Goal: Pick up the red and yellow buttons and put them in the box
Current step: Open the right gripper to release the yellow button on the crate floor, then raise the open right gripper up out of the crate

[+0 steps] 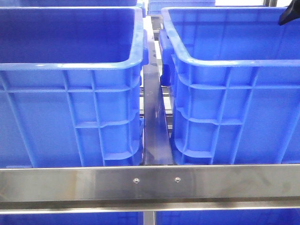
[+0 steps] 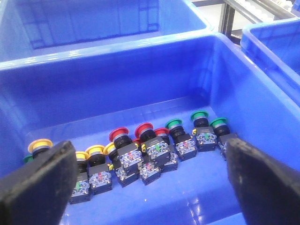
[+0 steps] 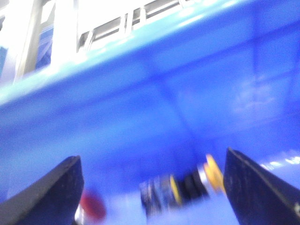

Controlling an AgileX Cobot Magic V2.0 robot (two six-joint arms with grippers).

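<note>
In the left wrist view my left gripper (image 2: 150, 190) is open and empty, hovering above the floor of a blue crate (image 2: 140, 70). A row of push buttons with black bodies lies there. Yellow buttons (image 2: 94, 150) are at one end and red buttons (image 2: 119, 134) in the middle. In the blurred right wrist view my right gripper (image 3: 150, 197) is open and empty inside a blue crate (image 3: 164, 108). A yellow button (image 3: 213, 174) lies on its side between the fingers, and a red button (image 3: 93, 206) lies beside one finger. The front view shows no buttons.
Green buttons (image 2: 199, 115) lie at the far end of the row. In the front view two tall blue crates (image 1: 70, 70) (image 1: 234, 70) stand side by side behind a steel rail (image 1: 150, 183). A black arm part (image 1: 289, 16) shows over the right crate.
</note>
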